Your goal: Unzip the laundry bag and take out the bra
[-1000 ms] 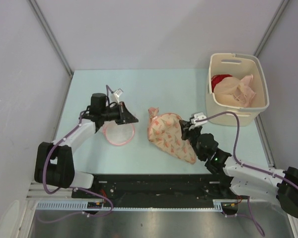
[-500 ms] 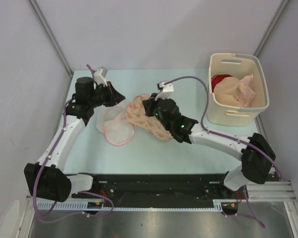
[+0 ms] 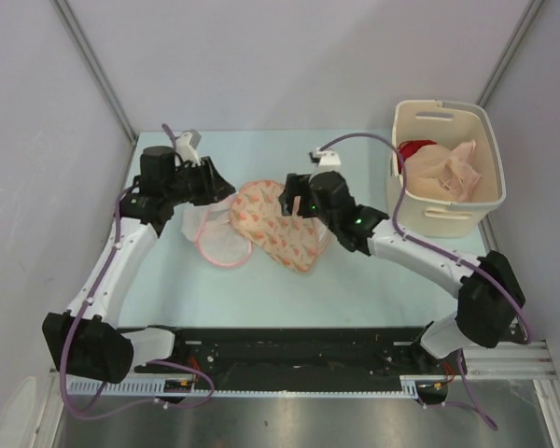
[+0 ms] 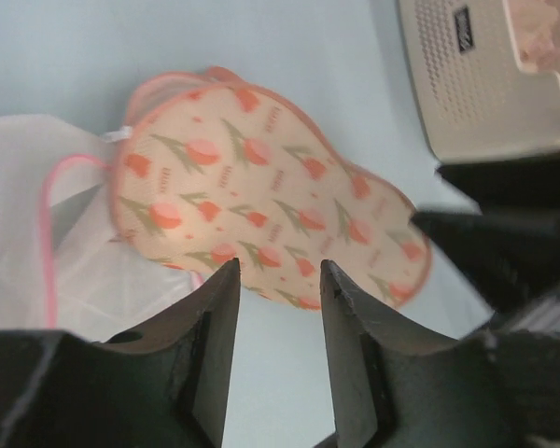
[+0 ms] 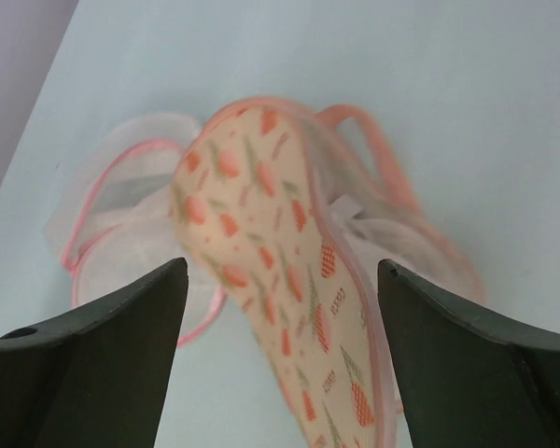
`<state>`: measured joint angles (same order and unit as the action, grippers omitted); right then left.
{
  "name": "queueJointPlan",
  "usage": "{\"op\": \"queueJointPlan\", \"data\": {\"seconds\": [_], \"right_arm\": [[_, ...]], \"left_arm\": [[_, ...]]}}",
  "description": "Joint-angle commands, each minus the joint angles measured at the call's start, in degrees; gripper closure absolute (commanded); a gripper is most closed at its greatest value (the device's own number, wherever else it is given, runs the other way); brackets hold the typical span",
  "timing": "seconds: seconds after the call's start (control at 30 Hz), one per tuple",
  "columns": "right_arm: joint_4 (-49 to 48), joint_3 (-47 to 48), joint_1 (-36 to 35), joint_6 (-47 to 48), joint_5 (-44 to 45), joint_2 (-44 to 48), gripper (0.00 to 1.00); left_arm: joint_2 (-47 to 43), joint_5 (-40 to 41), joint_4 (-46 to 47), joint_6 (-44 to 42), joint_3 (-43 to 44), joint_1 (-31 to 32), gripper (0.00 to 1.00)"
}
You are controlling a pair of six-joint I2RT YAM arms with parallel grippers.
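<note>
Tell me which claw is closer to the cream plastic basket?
Right. The right gripper hangs left of the basket over the peach printed bra; the left gripper is farther left, past it.

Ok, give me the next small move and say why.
Probably lower the left claw and pinch the end of the bra nearest it. Both claws stand open and hold nothing, the bra lies overlapping the white mesh laundry bag, and the bag is already open. Pinning one end should make the bra easier to handle.
</note>
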<state>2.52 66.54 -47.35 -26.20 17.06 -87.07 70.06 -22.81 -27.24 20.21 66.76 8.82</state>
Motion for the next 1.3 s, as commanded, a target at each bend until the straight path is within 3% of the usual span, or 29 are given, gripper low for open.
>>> {"op": "queueJointPlan", "data": {"seconds": [0.0,0.13,0.27,0.4,0.5,0.6,0.77,1.0,1.2,1.27], "right_arm": [[7.4,1.57,5.42,1.5,-0.96,1.91,0.15],[10.21,1.4,5.61,1.76,-2.38,-0.03,0.14],[15.74,1.22,6.66,2.64,-0.72,-1.0,0.09],[21.03,-2.89,8.24,3.6,4.81,5.13,0.08],[23.22,-5.72,8.33,4.66,9.63,14.09,0.07],[31.38,-5.72,10.17,3.17,17.82,22.18,0.06],[39.75,-5.99,18.69,3.25,17.4,31.85,0.06],[39.84,-6.07,26.17,3.96,10.54,35.12,0.06],[39.93,-5.99,26.35,4.05,9.58,35.48,0.06],[40.1,-6.07,26.35,3.79,9.22,35.83,0.07]], "left_arm": [[1.03,-4.08,3.25,2.37,-0.83,5.41,0.53],[3.05,-4.18,5.71,4.57,-2.07,10.15,0.48],[6.39,-4.09,5.63,5.72,-1.81,14.55,0.34],[10.44,4.16,2.55,4.67,2.31,22.19,0.28],[13.87,8.91,1.93,4.67,4.77,26.85,0.27],[16.32,11.9,2.37,3.88,5.66,31.07,0.28],[21.59,24.55,0.36,2.64,9.69,41.09,0.28],[34.16,44.14,-5.97,0.01,20.24,50.76,0.28],[39.71,48.64,-6.42,-1.4,21.21,50.95,0.3],[40.41,50.65,-6.68,-2.1,21.13,51.03,0.36]]}}
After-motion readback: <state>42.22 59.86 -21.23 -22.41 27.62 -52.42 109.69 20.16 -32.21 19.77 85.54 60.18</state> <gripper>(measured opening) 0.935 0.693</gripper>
